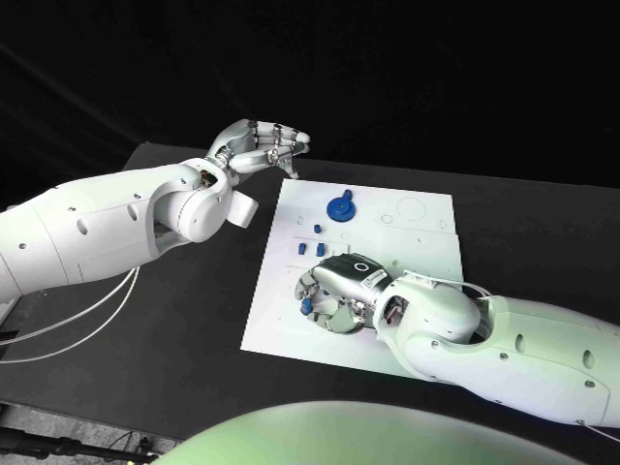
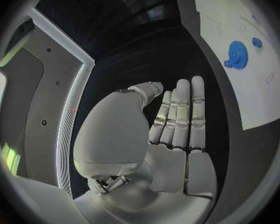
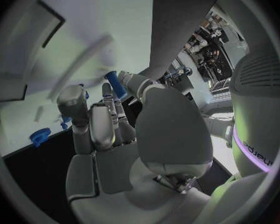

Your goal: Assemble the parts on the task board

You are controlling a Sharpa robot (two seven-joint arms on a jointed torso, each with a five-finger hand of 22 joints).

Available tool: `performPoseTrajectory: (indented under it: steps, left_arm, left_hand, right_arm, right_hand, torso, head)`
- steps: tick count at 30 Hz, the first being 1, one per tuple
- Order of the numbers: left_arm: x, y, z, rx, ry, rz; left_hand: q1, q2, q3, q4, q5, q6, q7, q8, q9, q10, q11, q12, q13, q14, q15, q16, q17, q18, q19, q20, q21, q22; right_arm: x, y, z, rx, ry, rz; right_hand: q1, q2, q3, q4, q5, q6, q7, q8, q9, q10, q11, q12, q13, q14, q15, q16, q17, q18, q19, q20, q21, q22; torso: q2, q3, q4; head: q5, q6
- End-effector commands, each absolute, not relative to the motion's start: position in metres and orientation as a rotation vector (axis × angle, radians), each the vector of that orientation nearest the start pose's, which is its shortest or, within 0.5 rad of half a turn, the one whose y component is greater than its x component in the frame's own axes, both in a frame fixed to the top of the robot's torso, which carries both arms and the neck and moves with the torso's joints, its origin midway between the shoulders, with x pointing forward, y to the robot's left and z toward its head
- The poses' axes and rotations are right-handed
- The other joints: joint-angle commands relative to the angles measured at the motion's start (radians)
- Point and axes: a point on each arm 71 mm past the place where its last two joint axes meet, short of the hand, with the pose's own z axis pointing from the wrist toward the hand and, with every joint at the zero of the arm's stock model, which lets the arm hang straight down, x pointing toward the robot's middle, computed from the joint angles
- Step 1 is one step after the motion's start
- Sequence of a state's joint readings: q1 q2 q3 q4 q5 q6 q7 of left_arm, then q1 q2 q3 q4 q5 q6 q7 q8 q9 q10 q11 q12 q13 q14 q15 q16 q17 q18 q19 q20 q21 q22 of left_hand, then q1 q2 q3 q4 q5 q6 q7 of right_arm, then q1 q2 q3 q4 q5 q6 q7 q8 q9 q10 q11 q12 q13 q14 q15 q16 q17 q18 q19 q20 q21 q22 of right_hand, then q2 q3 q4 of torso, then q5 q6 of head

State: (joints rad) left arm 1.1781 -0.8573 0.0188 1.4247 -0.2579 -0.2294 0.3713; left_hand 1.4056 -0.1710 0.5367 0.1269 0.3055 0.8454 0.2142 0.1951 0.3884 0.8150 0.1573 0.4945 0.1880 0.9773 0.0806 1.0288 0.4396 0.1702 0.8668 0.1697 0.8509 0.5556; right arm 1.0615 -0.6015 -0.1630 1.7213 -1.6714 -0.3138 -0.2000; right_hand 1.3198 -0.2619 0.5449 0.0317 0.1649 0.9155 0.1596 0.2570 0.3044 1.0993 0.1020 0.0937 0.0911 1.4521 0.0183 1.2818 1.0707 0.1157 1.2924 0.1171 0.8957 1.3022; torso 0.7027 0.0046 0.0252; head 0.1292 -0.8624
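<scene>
Right hand pinches a blue peg over the white board, seemingly to seat it; left hand waits aside, fingers straight, empty.

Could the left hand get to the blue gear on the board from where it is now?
Probably yes. The left hand hovers open off the task board's far corner, and nothing lies between it and the blue gear; the right hand works nearer the robot.
</scene>
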Motion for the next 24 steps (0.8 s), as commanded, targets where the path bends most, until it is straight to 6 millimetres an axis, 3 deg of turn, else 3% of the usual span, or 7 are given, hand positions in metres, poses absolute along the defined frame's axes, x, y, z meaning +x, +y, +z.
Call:
performPoseTrajectory:
  steps: [1,7,9,15,19,22,24]
  left_arm:
    - [0.506,0.238,-0.170,-0.848,1.462,-1.482]
    - [0.506,0.239,-0.170,-0.849,1.462,-1.480]
    - [0.506,0.239,-0.170,-0.850,1.462,-1.478]
    - [0.506,0.241,-0.172,-0.853,1.467,-1.470]
    - [0.505,0.243,-0.175,-0.858,1.475,-1.464]
    - [0.505,0.245,-0.176,-0.862,1.476,-1.458]
    - [0.504,0.245,-0.177,-0.863,1.477,-1.457]
  left_hand:
    - [0.005,0.003,0.001,-0.005,0.005,-0.007,0.006,-0.002,-0.001,-0.005,0.001,0.006,-0.001,-0.007,-0.001,-0.003,-0.001,0.013,-0.002,0.000,0.001,0.002]
    - [0.005,0.003,0.001,-0.005,0.005,-0.007,0.006,-0.002,-0.001,-0.005,0.001,0.006,-0.001,-0.007,-0.001,-0.003,-0.001,0.013,-0.002,0.000,0.001,0.002]
    - [0.003,0.003,0.001,-0.005,0.005,-0.008,0.007,-0.002,-0.002,-0.007,0.001,0.008,-0.003,-0.007,0.000,-0.004,0.000,0.013,-0.004,0.001,0.002,0.002]
    - [0.002,0.003,0.001,-0.005,0.004,-0.009,0.007,-0.002,-0.002,-0.007,0.001,0.008,-0.003,-0.007,0.000,-0.004,0.000,0.013,-0.004,0.001,0.002,0.002]
    - [0.002,0.002,0.000,-0.004,0.004,-0.009,0.007,-0.002,-0.002,-0.007,0.002,0.008,-0.003,-0.008,0.000,-0.004,0.000,0.013,-0.004,0.001,0.002,0.002]
    - [0.001,0.002,0.000,-0.004,0.004,-0.009,0.007,-0.002,-0.002,-0.007,0.002,0.008,-0.003,-0.008,0.000,-0.004,0.000,0.013,-0.004,0.001,0.002,0.002]
    - [0.001,0.002,0.000,-0.004,0.004,-0.009,0.007,-0.002,-0.002,-0.007,0.002,0.008,-0.003,-0.008,0.000,-0.004,0.000,0.013,-0.004,0.001,0.002,0.002]
  right_arm:
    - [0.362,-0.041,-0.244,-0.467,1.662,0.974]
    - [0.369,-0.067,-0.229,-0.311,1.626,1.025]
    - [0.378,-0.084,-0.222,-0.182,1.658,1.052]
    - [0.406,-0.144,-0.202,0.158,1.752,1.019]
    - [0.413,-0.187,-0.197,0.282,1.801,0.918]
    - [0.411,-0.209,-0.197,0.315,1.831,0.846]
    - [0.407,-0.221,-0.198,0.317,1.843,0.800]
  right_hand:
    - [0.013,-0.001,-0.039,-0.003,-0.001,-0.024,0.004,-0.011,-0.002,-0.061,0.007,0.020,-0.004,-0.037,0.009,-0.040,-0.066,0.024,-0.041,0.006,-0.081,-0.031]
    - [0.071,0.038,-0.225,0.037,0.006,-0.066,0.014,-0.029,-0.010,-0.180,0.017,0.144,0.013,-0.078,0.019,-0.054,-0.128,0.035,-0.074,0.019,-0.161,-0.057]
    - [0.084,0.056,-0.324,0.097,0.006,-0.058,0.013,-0.031,-0.010,-0.186,0.012,0.216,0.022,-0.073,0.014,-0.047,-0.134,0.034,-0.063,0.016,-0.159,-0.056]
    - [0.057,0.063,-0.372,0.171,0.003,-0.027,0.009,-0.028,-0.012,-0.029,-0.010,0.338,0.051,-0.002,-0.006,0.027,-0.027,0.007,0.033,0.001,0.007,0.010]
    - [0.032,0.057,-0.462,0.245,0.003,-0.017,-0.028,0.065,0.028,0.090,-0.053,0.602,0.241,0.033,-0.046,0.069,0.047,-0.034,0.137,-0.036,0.241,0.107]
    - [0.026,0.079,-0.504,0.251,0.004,-0.039,-0.039,0.162,0.069,0.194,-0.064,1.106,0.855,0.058,-0.057,0.135,0.164,-0.051,0.167,-0.044,0.333,0.150]
    - [0.019,0.092,-0.520,0.259,0.005,-0.054,-0.042,0.201,0.080,0.208,-0.063,1.196,0.984,0.061,-0.052,0.151,0.193,-0.054,0.174,-0.047,0.360,0.165]
  torso:
    - [0.000,0.0001,-0.0010]
    - [-0.004,-0.0010,-0.0015]
    - [-0.007,-0.0023,-0.0036]
    - [-0.017,-0.0043,-0.0111]
    - [-0.024,-0.0059,-0.0156]
    - [-0.029,-0.0055,-0.0221]
    - [-0.032,-0.0056,-0.0246]
  head:
    - [-0.004,0.002]
    - [-0.022,0.006]
    - [-0.034,0.010]
    - [-0.082,0.022]
    - [-0.136,0.027]
    - [-0.157,0.030]
    - [-0.172,0.031]
